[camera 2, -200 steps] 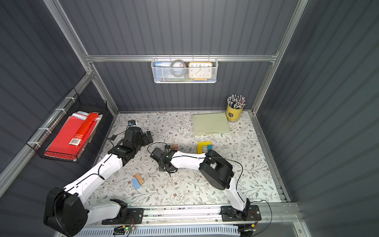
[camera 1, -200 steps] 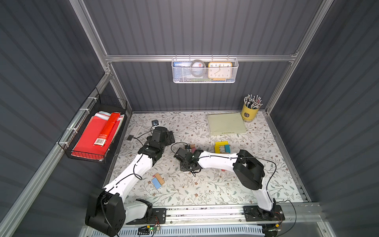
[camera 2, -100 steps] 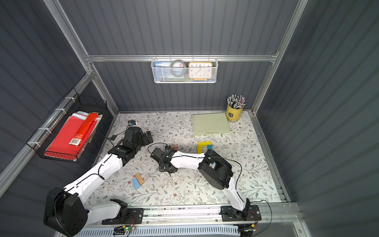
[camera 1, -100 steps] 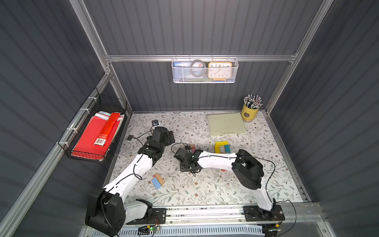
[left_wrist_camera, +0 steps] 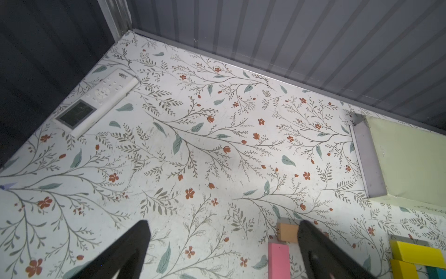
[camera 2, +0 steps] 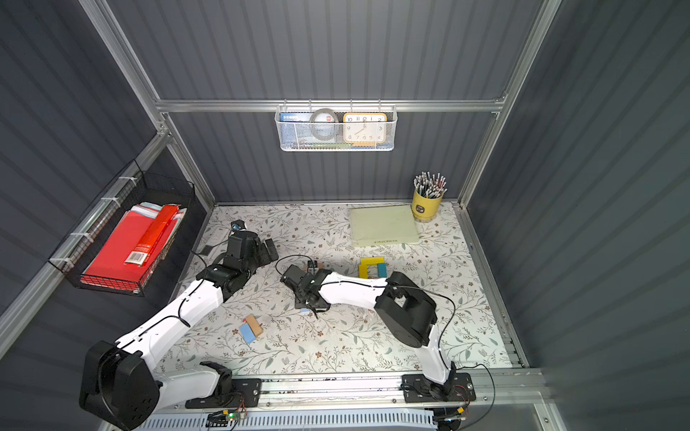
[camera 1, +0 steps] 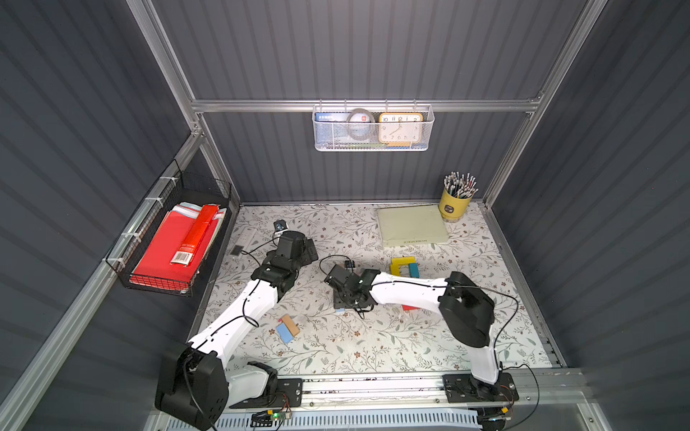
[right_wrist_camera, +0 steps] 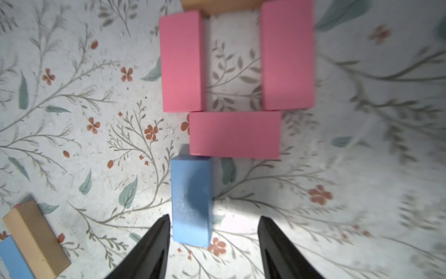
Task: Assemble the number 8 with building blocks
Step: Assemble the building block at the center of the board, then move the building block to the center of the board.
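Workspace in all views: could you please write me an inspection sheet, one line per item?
Surface: floral tabletop, no spill seen.
Job's things: three pink blocks form a U, tan block across its open end, blue block appears to touch the crosswise pink one; tan-and-blue pair, yellow-and-teal group and red block lie apart.
Clutter: remote control, green pad, pencil cup.
Grippers: left gripper open, empty; right gripper open, jaws either side of the blue block's end.
Cables: black cable loops beside the right wrist.
Surroundings: mesh basket with clock, wire basket with red folders.

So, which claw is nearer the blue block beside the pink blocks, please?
Right. The right claw straddles one end of the blue block; the left claw hovers farther back, beyond the pink blocks.
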Available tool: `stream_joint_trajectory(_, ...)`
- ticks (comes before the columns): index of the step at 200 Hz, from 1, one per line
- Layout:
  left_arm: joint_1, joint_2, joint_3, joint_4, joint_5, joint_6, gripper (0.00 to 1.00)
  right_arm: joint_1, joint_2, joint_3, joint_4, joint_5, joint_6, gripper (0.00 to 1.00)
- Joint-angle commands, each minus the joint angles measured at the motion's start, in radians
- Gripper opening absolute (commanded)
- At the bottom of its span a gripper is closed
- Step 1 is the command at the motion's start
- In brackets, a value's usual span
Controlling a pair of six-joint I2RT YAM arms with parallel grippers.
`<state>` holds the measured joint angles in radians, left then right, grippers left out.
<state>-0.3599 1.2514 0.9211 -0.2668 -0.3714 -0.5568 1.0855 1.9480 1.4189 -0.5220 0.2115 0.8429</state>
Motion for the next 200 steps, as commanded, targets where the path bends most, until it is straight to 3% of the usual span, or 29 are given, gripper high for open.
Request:
stream_joint_trajectory(1,0.006,-0.007,0.047,-0.159,0.043,-0.179,0.99,-0.017,-0.156,-0.081,0.048,0.101,-0.092,0.63)
stream_joint_trajectory(34,0.006,0.012,0.025,-0.325,0.135,-0.317,0.99,-0.055,-0.303,-0.21,0.157,0.12,-0.233,0.65)
stream_joint_trajectory(67,0.006,-0.012,-0.031,-0.397,0.24,-0.34,0.99,-0.11,-0.38,-0.322,0.266,0.074,-0.298,0.65)
stream_joint_trajectory(125,0.006,-0.047,-0.189,-0.359,0.325,-0.447,0.97,-0.156,-0.402,-0.416,0.389,-0.013,-0.339,0.65)
stream_joint_trajectory(200,0.006,-0.078,-0.216,-0.476,0.249,-0.481,0.98,-0.171,-0.379,-0.449,0.425,-0.059,-0.339,0.65)
